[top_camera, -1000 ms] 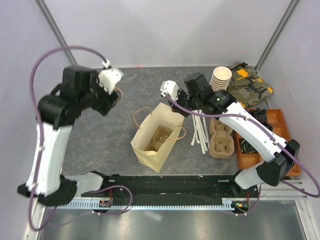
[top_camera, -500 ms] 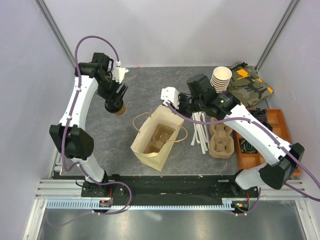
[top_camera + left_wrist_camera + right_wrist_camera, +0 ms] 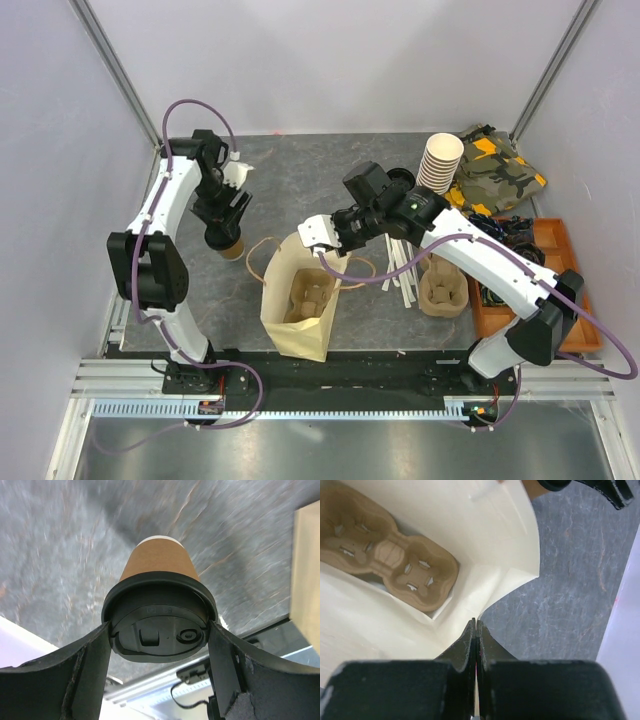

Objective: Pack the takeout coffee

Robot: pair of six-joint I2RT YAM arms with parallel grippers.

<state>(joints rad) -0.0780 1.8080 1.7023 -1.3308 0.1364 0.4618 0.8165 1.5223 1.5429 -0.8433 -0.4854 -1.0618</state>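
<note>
- The left claw (image 3: 229, 236) stands wide, its two fingers (image 3: 92, 652) clamped on either side of the black lid (image 3: 159, 630) of the takeout coffee cup (image 3: 232, 247).
- The brown cup hangs below the claw, over the grey surface (image 3: 200, 290), left of the paper bag (image 3: 295, 322) and apart from it. Whether its base touches the surface cannot be told.
- The right claw (image 3: 320, 233) is fully closed, pinching the bag's upper rim (image 3: 520, 565).
- A moulded cup carrier (image 3: 395, 565) lies at the bottom of the open bag.
- A stack of paper cups (image 3: 441, 160) stands at the far right.
</note>
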